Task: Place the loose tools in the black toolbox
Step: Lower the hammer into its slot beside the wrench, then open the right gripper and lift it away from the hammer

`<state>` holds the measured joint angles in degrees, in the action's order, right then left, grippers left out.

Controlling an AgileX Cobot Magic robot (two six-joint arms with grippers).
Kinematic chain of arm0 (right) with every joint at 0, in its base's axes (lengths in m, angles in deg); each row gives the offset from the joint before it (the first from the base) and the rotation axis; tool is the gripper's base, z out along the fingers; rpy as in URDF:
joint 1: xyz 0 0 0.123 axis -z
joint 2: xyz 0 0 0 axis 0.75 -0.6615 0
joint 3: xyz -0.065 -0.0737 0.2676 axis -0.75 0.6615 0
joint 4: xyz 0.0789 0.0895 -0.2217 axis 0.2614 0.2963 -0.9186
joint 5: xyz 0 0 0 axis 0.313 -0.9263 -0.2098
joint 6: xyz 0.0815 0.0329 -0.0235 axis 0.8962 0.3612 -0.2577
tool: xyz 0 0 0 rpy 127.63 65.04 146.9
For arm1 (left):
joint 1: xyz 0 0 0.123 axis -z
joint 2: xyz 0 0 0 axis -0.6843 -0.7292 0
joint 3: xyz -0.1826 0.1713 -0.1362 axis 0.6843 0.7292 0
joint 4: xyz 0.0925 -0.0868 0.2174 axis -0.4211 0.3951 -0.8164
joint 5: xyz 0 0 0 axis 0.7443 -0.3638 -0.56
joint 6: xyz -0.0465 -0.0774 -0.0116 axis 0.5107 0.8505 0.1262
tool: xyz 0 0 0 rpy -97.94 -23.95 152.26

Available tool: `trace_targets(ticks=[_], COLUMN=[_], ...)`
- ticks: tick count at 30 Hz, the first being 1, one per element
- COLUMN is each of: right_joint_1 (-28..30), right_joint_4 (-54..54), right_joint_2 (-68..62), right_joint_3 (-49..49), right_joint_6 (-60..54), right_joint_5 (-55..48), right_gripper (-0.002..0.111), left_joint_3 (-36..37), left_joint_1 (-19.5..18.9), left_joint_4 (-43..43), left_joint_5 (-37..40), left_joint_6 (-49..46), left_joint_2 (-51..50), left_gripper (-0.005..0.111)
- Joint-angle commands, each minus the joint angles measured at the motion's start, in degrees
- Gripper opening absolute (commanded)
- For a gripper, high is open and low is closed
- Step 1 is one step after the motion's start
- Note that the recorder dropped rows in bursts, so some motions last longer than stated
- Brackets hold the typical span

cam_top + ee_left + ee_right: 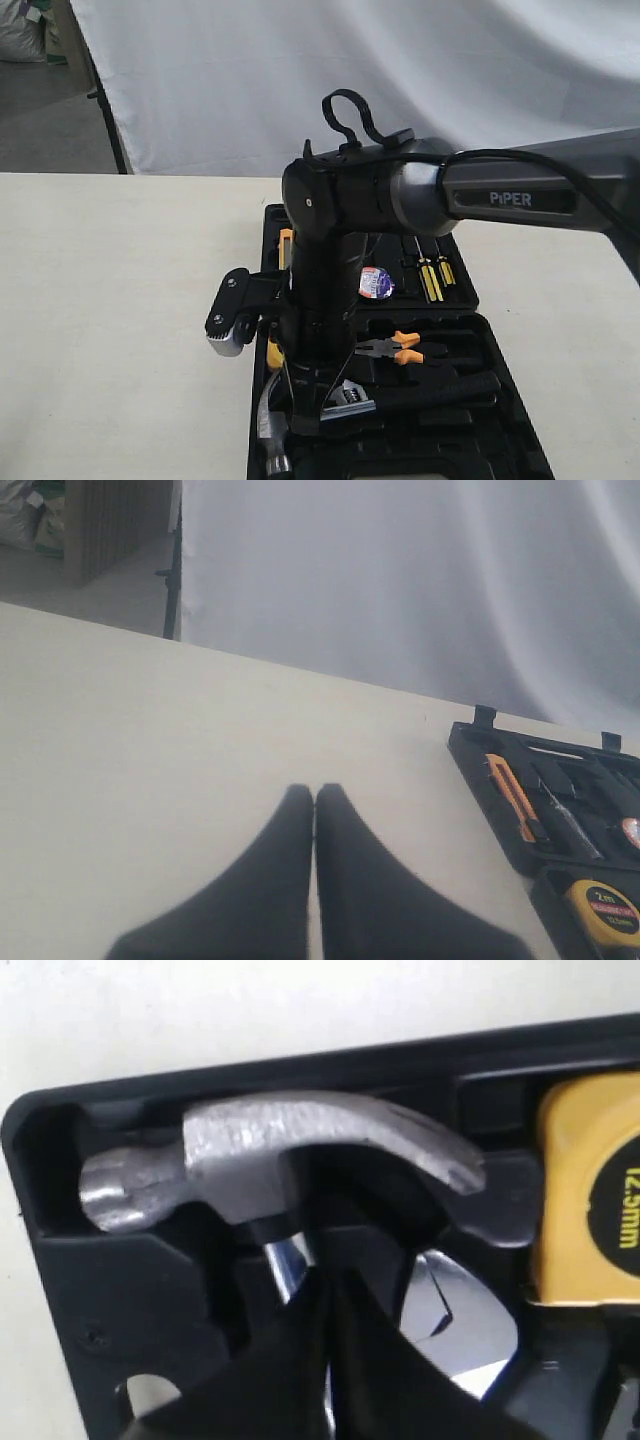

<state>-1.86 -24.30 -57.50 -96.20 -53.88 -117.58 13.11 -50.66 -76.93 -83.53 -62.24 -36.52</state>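
**Left gripper.** The left gripper (315, 792) is held over the bare table (150, 730), well to the left of the toolbox (505, 435). Its fingers are pressed together and nothing is held.

**Task items.** All three loose tools are seen inside the toolbox:
- The hammer (280, 1155) is laid in the recess at the toolbox's near-left corner, with its handle running rightward along the near half.
- The wrench (350, 398) is lodged just right of the hammer head.
- The tape roll (376, 283) is seated in the far half, near the middle.

The tape measure (585, 1190) and pliers (395, 347) are already housed beside them.

**Right gripper.** The right gripper (328, 1285) is lowered into the toolbox's near-left corner. Its fingers are clenched, with nothing visible between them. The tips are set at the hammer's neck, just under the head. Whether the neck is touched cannot be told.

**Step in hand (judged).** The hammer is probably being pressed home into its recess.

**Procedure.**
1. The fingers should be kept clenched, so that one blunt tip is presented.
2. Pressure should be applied straight down on the neck, close to the head, where the recess is deepest.
3. Sideways drift toward the wrench should be avoided, since a slip off the rounded steel could unseat it.
4. Once the head is level with the surrounding moulding, the gripper should be withdrawn vertically.
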Motion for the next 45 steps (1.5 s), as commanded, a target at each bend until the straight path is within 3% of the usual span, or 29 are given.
trace_targets(ticks=[1,10,19,40,45], right_joint_1=[0.4,0.4,0.4,0.2,0.2], right_joint_4=[-0.6,-0.2,-0.1,-4.4,-1.9], right_joint_2=[0.1,-0.7,-1.8,7.1,4.4], right_joint_3=[0.6,0.6,0.6,0.8,6.6], right_joint_6=[0.5,0.5,1.2,8.3,9.3], right_joint_5=[4.7,6.4,-4.2,-6.8,-3.2], right_gripper=[-0.001,-0.001,-0.001,-0.001,-0.001], left_joint_3=[-0.2,-0.2,-0.2,-0.2,-0.2], left_joint_1=[-1.5,-1.5,-1.5,-1.5,-1.5], left_joint_4=[-0.3,-0.3,-0.3,-0.3,-0.3], left_joint_5=[-0.4,-0.4,-0.4,-0.4,-0.4], left_joint_6=[0.3,0.3,0.3,0.3,0.3], left_joint_2=[0.2,0.2,0.2,0.2,0.2], left_gripper=[0.001,0.001,0.001,0.001,0.001])
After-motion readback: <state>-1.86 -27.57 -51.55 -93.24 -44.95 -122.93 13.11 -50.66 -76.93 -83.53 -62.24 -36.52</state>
